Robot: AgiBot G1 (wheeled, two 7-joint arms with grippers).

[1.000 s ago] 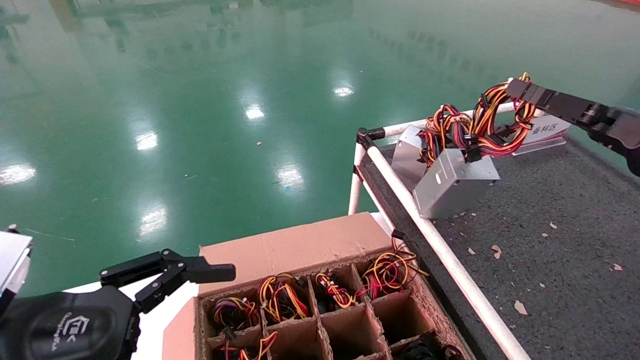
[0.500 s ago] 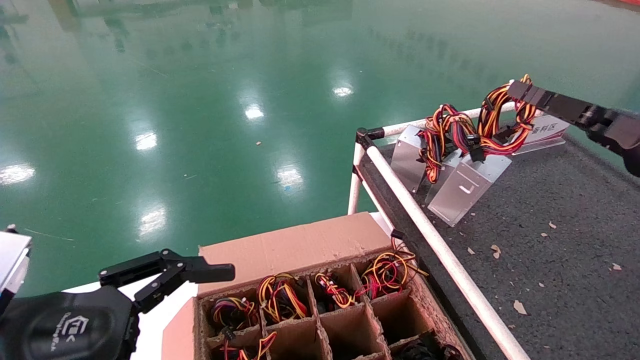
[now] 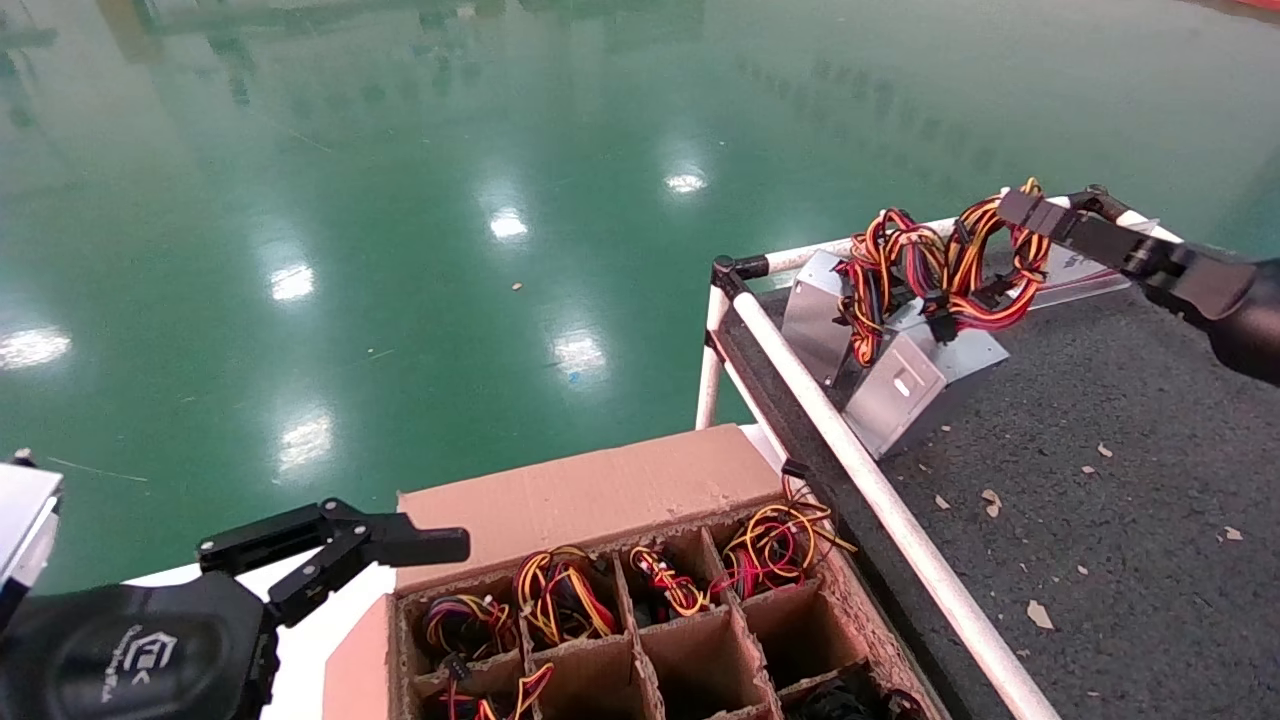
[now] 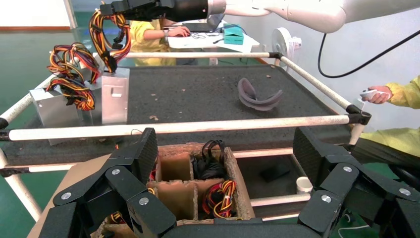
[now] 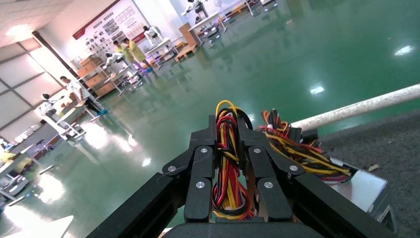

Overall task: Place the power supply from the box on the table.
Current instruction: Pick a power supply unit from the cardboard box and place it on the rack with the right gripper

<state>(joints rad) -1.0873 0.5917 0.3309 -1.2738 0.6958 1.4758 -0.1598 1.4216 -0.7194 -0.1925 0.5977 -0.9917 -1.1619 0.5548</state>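
The power supply's silver case point(image 3: 915, 385) stands tilted on the table point(image 3: 1120, 440), close to the near rail, and shows as point(image 4: 115, 96) in the left wrist view. Its orange, red and black wire loop point(image 3: 985, 265) rises to my right gripper point(image 3: 1020, 212), which is shut on the bundle point(image 5: 227, 148). The brown box point(image 3: 590, 495) with its grid of cells sits beside the table; several cells hold wired units. My left gripper point(image 3: 430, 545) is parked open at the box's left edge, looking over its cells point(image 4: 225, 148).
A second silver unit point(image 3: 815, 320) with a similar wire bundle point(image 3: 880, 270) leans right behind the power supply. White pipe rail point(image 3: 880, 490) separates box and table. A grey curved piece point(image 4: 257, 96) lies mid-table. A person's hand point(image 4: 376, 93) is beyond the far rail.
My right gripper has dropped lower with the wire loop. The hanging case swung, came down and now stands on the table against the other unit. The left arm has not moved.
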